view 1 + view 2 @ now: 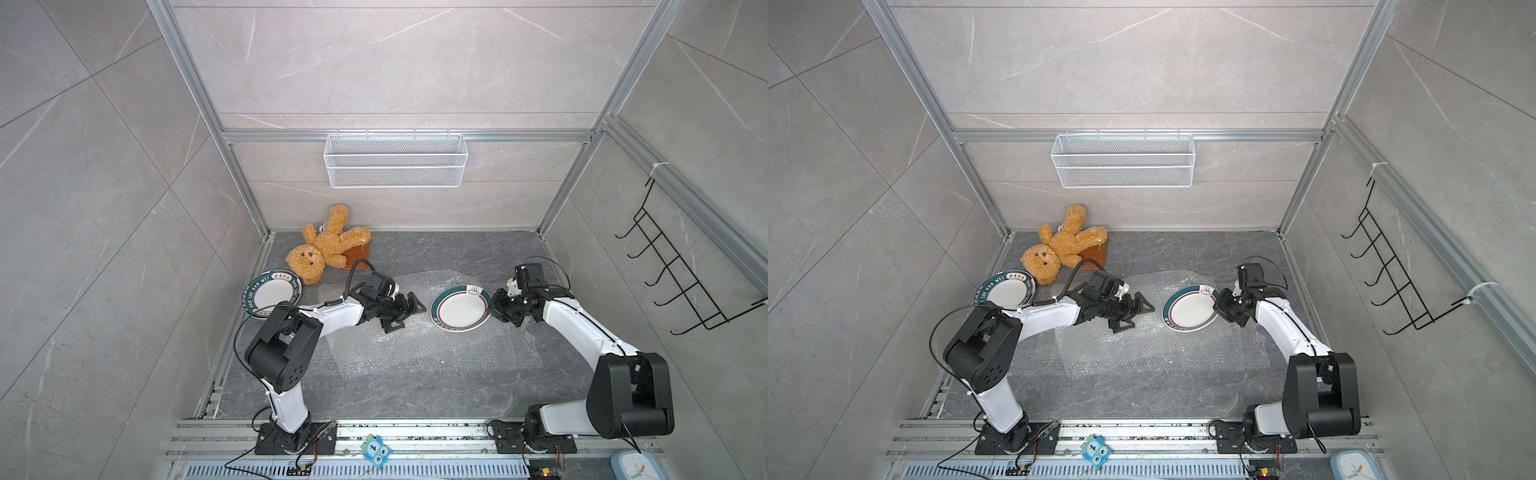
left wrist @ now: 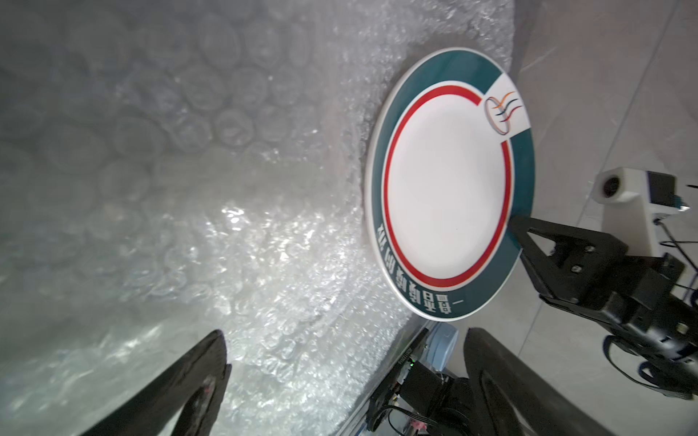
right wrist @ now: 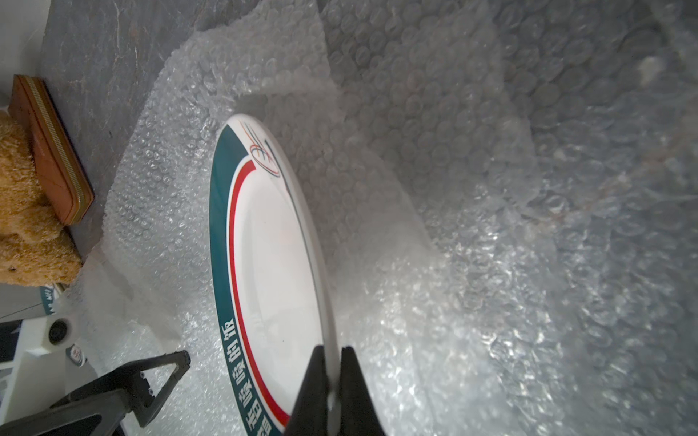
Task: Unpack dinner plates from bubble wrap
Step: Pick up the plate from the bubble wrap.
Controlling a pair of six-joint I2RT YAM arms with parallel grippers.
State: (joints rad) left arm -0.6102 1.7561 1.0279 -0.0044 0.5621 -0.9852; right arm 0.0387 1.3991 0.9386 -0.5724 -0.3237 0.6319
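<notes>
A bare dinner plate [image 1: 460,308] [image 1: 1191,308] with a green rim band and a red ring sits over the spread bubble wrap [image 1: 415,345] [image 1: 1142,353]. My right gripper [image 1: 494,307] [image 3: 332,349] is shut on the plate's right rim, one finger above it and one below. The right wrist view shows the plate [image 3: 272,245] nearly edge-on over the wrap [image 3: 491,226]. My left gripper [image 1: 409,318] [image 2: 345,336] stands open and holds nothing, just left of the plate [image 2: 445,188] and above the wrap [image 2: 189,188]. A second plate [image 1: 273,294] [image 1: 1009,292] lies at the far left, partly behind my left arm.
A teddy bear [image 1: 322,249] lies on a brown slab [image 1: 359,253] at the back left. A white wire basket [image 1: 395,160] hangs on the back wall and a black hook rack [image 1: 673,270] on the right wall. A blue toy [image 1: 376,451] and a clock [image 1: 633,465] sit by the front rail.
</notes>
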